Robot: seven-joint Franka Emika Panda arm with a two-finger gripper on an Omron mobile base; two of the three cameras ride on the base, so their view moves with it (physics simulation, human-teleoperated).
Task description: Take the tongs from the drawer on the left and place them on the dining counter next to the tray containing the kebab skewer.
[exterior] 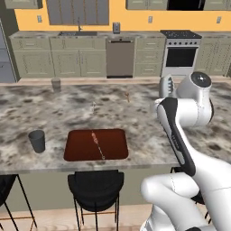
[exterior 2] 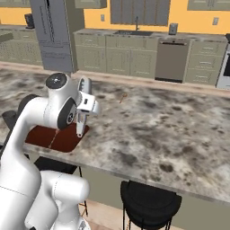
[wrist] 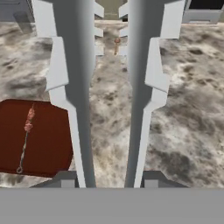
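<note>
Mottled granite forms the dining counter point(exterior: 54, 108); near its front edge lies the reddish-brown tray point(exterior: 96, 145) with the kebab skewer point(exterior: 98, 143) on it. Above the counter, just right of the tray, the gripper point(wrist: 109, 181) clasps the tongs point(wrist: 109, 87) (arms pointing ahead). Placing step, judged: next, lowering beside the tray, then release.

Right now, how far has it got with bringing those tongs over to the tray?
Most of it looks done: the gripper is shut on the tongs, whose two long arms run out from it above the granite dining counter. In hand: carrying them to the right of the dark red tray with the kebab skewer. Left: lowering them onto the counter beside the tray and letting go.
</note>
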